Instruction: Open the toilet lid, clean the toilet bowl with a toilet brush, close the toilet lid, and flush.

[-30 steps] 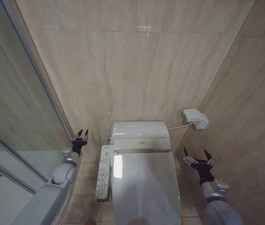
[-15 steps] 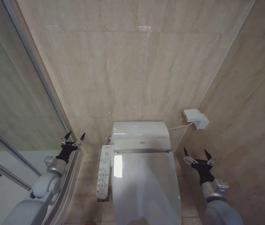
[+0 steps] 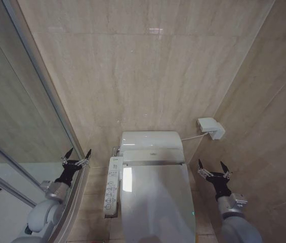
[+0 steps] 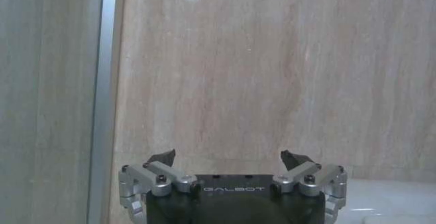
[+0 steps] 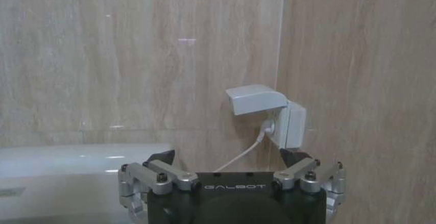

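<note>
Between the arms, glossy white toilet lid (image 3: pixel 155 202), shut.

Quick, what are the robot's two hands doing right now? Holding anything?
Left hand: open, holding nothing, beside the glass shower wall.
Right hand: open, holding nothing, to the right of the closed toilet lid.
</note>
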You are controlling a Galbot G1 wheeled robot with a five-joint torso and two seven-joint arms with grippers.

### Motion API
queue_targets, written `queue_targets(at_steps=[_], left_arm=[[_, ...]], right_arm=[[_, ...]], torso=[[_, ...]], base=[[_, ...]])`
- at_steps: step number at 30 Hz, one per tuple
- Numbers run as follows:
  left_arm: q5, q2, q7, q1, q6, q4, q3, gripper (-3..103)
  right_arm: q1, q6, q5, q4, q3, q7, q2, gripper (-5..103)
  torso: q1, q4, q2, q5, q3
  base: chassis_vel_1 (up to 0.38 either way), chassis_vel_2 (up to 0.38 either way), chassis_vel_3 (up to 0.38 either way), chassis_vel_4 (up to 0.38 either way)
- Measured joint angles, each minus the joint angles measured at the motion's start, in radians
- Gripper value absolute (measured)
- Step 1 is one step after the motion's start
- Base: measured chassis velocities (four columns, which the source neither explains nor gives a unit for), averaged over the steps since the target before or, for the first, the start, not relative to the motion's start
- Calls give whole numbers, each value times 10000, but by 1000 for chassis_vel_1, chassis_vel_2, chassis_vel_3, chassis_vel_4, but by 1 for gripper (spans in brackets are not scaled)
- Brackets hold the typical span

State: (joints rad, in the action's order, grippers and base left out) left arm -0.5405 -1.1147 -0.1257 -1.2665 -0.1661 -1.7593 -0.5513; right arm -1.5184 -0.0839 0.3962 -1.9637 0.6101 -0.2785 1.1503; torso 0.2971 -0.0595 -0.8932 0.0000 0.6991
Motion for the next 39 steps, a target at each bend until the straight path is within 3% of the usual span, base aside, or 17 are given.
queue_targets(at_steps=[4,15,24,39], left_arm=[[54,-222,61,-374,57,-386,-170,100],[309,-820,67,-1729,864,-1441,-900,100],[498,-877,231,-2219,1426,-1993,-1373,100],[783,-935,210,-2857,1034,-2607,-1617,100]], right_arm=[[0,0,0,0,0,0,0,100],[0,0,0,0,0,0,0,100],[0,0,0,0,0,0,0,100],[0,0,0,0,0,0,0,100]], torso=[[0,-1,0,1,0],[0,1,0,0,0],[1,0,0,1,0],[1,0,0,1,1]], base=[[0,0,0,0],[0,0,0,0],[0,0,0,0],[0,0,0,0]])
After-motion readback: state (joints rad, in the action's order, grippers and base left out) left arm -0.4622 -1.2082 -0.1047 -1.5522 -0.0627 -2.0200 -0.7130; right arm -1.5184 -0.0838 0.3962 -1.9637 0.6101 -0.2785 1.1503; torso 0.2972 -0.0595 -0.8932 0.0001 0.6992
